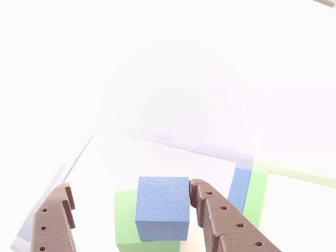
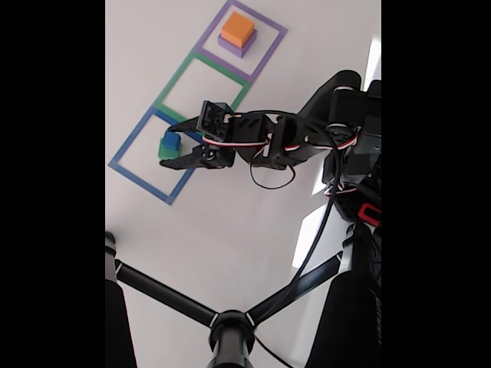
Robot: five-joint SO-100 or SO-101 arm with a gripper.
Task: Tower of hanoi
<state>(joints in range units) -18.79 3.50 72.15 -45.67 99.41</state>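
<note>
We find the blue cube resting on top of the green block, and in the fixed view this stack of 2 sits inside the blue taped square, near its middle. The gripper is lowered around the blue cube with its jaws wide apart: the right finger lies against or just beside the cube's right face, while the left finger is well apart from it, so nothing is gripped yet. We judge that the jaws straddle only the upper cube because the puzzle permits moving 1 piece at a time, and the top one must go first. The wider green block stays underneath as the base, which fits the rule of smaller over larger. In the fixed view the orange cube sits on the purple block inside the purple square, and the green square between the 2 others holds nothing. The 3 squares laid in a row on the tabletop serve as the 3 pegs. We expect closing to need the jaws centred first, otherwise the near finger may push the cube off its base.
</note>
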